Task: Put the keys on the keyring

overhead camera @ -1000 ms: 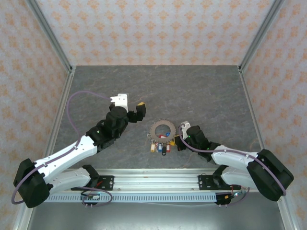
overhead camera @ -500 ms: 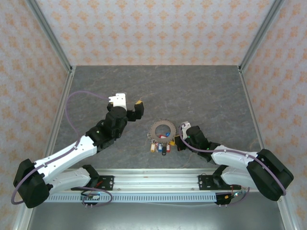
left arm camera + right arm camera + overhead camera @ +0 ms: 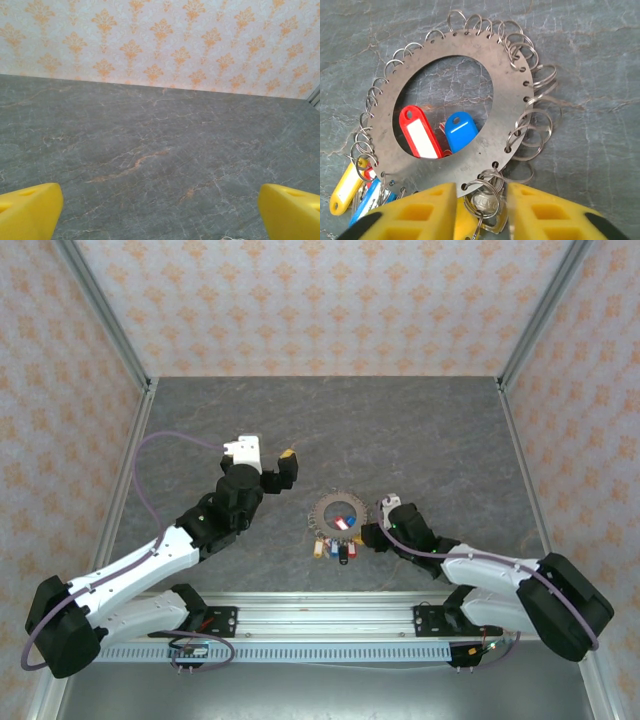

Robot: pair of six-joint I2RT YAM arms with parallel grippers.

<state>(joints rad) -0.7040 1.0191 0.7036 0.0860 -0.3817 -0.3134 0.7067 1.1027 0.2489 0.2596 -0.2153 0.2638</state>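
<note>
The keyring point(image 3: 512, 100) lies flat on the table, a grey plate with small wire rings all round its rim. A red tag point(image 3: 420, 132) and a blue tag point(image 3: 461, 131) show through its central hole. More keys with yellow and blue tags point(image 3: 344, 192) hang off its near-left rim. A silver key point(image 3: 487, 206) hangs from a rim ring between the fingers of my right gripper point(image 3: 480, 191), which stands open at the plate's near edge. In the top view the keyring point(image 3: 326, 508) lies at centre, with the right gripper point(image 3: 368, 536) beside it. My left gripper point(image 3: 285, 468) is open over bare table, left of the keyring.
Grey marbled tabletop point(image 3: 160, 140) stretches ahead of the left gripper to the patterned back wall point(image 3: 160, 40). Metal frame posts point(image 3: 110, 330) stand at the table's sides. The arms' base rail point(image 3: 330, 625) runs along the near edge.
The right gripper's jaws have parted from shut, letting go of the silver key at the plate's rim. A red tag now shows in the hole. The left arm has barely shifted.
</note>
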